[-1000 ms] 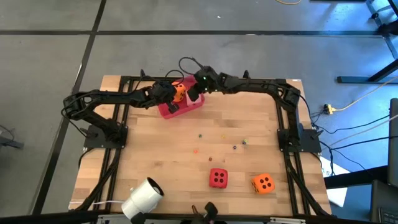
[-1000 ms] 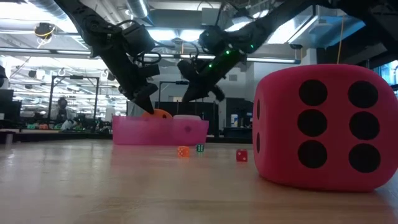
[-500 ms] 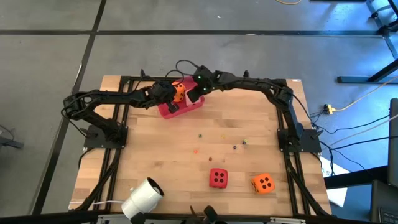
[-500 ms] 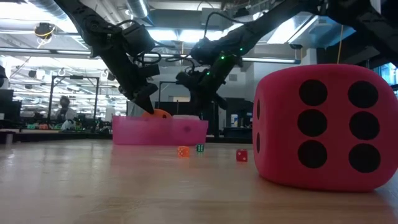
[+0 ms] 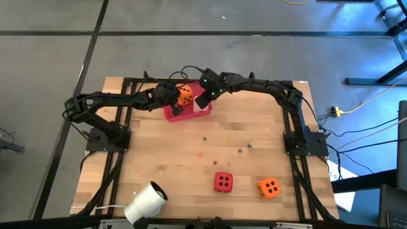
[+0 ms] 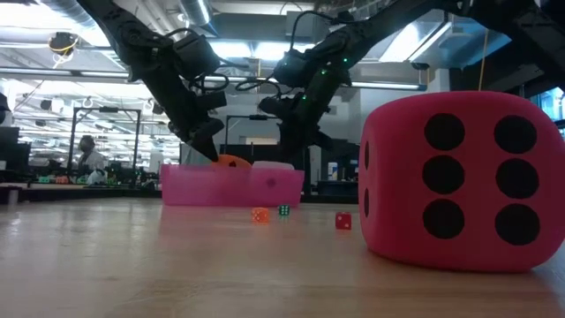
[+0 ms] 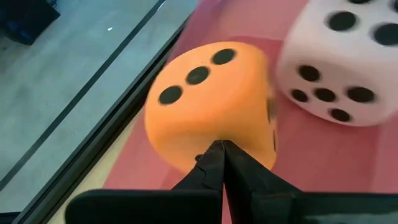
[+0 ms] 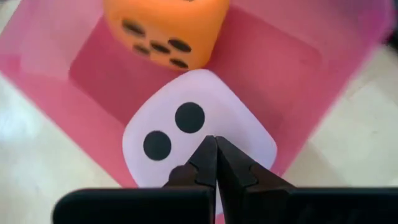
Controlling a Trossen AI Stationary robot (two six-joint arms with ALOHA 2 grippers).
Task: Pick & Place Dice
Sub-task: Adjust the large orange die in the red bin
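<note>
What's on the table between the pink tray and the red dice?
Seen from above, tiny coloured dice are scattered on the bare wood between the pink tray and the red dice. No big dice lie there.

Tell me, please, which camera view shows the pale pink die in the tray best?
The right wrist view: the pale pink die is in the lower middle, its top partly hidden by the fingers, beside the orange die. The left wrist view shows part of it, the low view only its top above the tray wall, and the high view barely any.

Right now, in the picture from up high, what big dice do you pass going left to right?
Orange die in the tray → pale pink die in the tray → red die → orange die near the front.
</note>
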